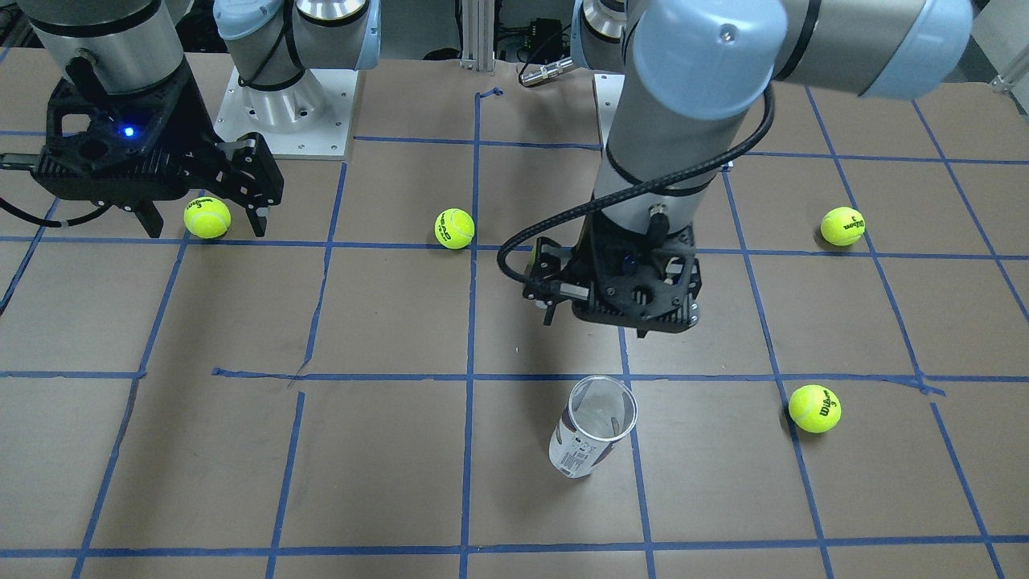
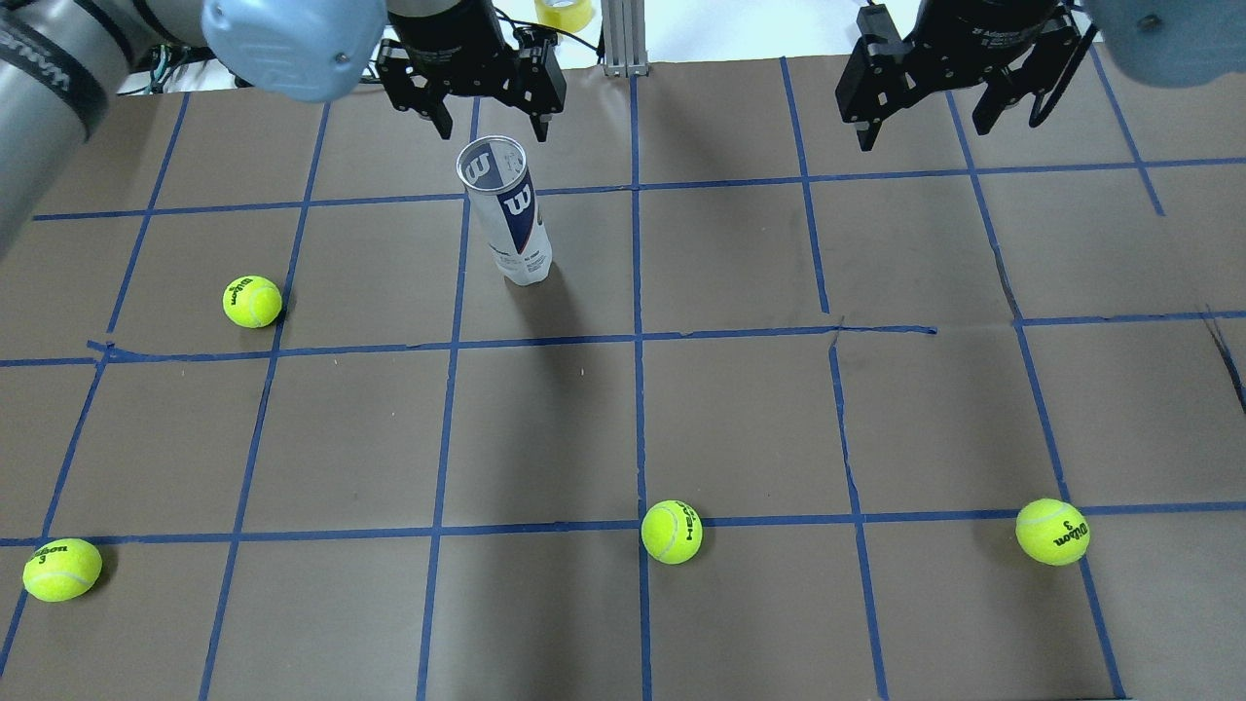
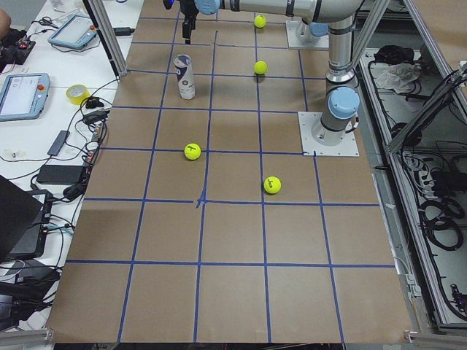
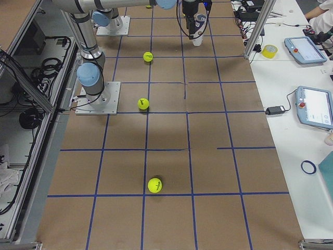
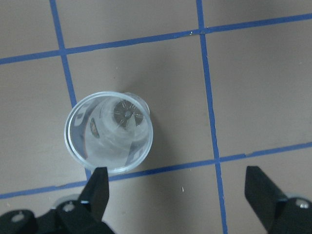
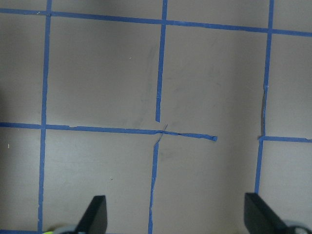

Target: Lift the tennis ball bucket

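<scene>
The tennis ball bucket (image 2: pixel 506 214) is a clear tube with a white label and a navy "W" band. It stands upright and open-topped on the brown table, and also shows in the front view (image 1: pixel 593 426). My left gripper (image 2: pixel 492 122) is open and empty, hovering above the table just beyond the bucket's rim. In the left wrist view the bucket's mouth (image 5: pixel 108 131) lies ahead of the left fingertip, outside the gap of the gripper (image 5: pixel 179 195). My right gripper (image 2: pixel 920 131) is open and empty, high over the far right of the table, and shows the same way (image 6: pixel 178 217).
Several yellow-green tennis balls lie scattered on the table (image 2: pixel 623 419): one at left (image 2: pixel 252 301), one at near left (image 2: pixel 61 569), one at centre (image 2: pixel 672 532), one at right (image 2: pixel 1052 532). A tape roll (image 2: pixel 565 12) sits past the far edge.
</scene>
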